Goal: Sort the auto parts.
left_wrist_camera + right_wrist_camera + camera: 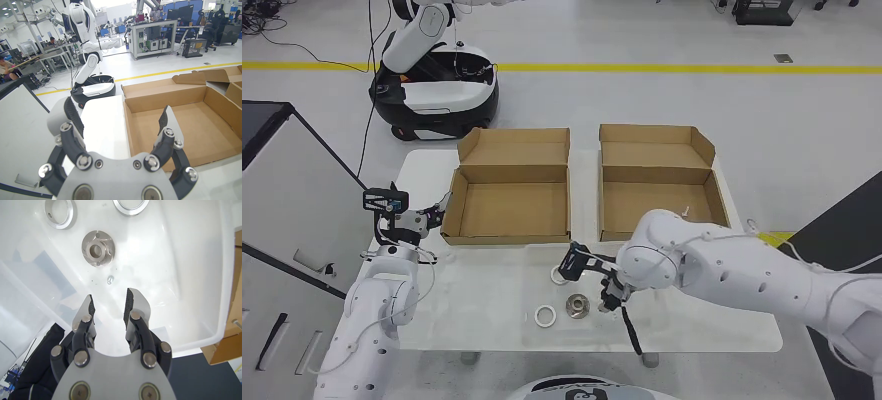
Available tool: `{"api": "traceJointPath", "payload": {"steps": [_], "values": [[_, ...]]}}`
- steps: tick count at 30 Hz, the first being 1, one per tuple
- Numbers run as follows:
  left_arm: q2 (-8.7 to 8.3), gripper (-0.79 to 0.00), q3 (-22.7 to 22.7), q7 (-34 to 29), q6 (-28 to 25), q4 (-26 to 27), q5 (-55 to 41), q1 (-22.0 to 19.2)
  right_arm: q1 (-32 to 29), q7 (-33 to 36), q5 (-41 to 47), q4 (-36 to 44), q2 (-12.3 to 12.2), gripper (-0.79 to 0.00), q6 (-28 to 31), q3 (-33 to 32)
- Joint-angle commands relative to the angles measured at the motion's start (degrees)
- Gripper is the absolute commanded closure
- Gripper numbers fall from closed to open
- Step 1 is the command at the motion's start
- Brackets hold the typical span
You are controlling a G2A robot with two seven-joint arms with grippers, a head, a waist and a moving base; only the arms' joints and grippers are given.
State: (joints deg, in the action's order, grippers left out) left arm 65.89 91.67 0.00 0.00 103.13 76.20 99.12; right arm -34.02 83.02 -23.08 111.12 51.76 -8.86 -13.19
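Note:
A metal flange (576, 305) with a raised hub lies near the table's front edge, beside two metal rings (545, 316) (560, 275). In the right wrist view the flange (98, 251) sits beyond a small bolt (110, 279), with the rings (60, 214) (130, 206) farther off. My right gripper (110, 298) hovers open just short of the bolt, holding nothing; from above, this right gripper (608, 293) is beside the flange. My left gripper (117, 113) is open and empty at the left box's (189, 123) outer wall; from above, this left gripper (437, 215) is at the table's left side.
Two open cardboard boxes (512, 195) (657, 190) stand side by side at the back of the white table (492, 300). A cardboard piece (238, 275) shows past the plastic tray's rim in the right wrist view. Another robot (437, 90) stands on the floor behind the table.

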Motion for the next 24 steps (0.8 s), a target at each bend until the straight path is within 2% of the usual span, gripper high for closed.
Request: {"api": "traceJointPath", "payload": {"steps": [1,24], "values": [[0.00,-0.785,0.00,0.00,0.00,0.00,0.00,0.00,-0.27,0.10,-0.07,-0.34,0.29,-0.388,0.16,0.03],[0.00,-0.785,0.00,0.00,0.00,0.00,0.00,0.00,-3.34,0.58,-1.70,-7.17,4.28,-0.339,2.61,0.70]]}}
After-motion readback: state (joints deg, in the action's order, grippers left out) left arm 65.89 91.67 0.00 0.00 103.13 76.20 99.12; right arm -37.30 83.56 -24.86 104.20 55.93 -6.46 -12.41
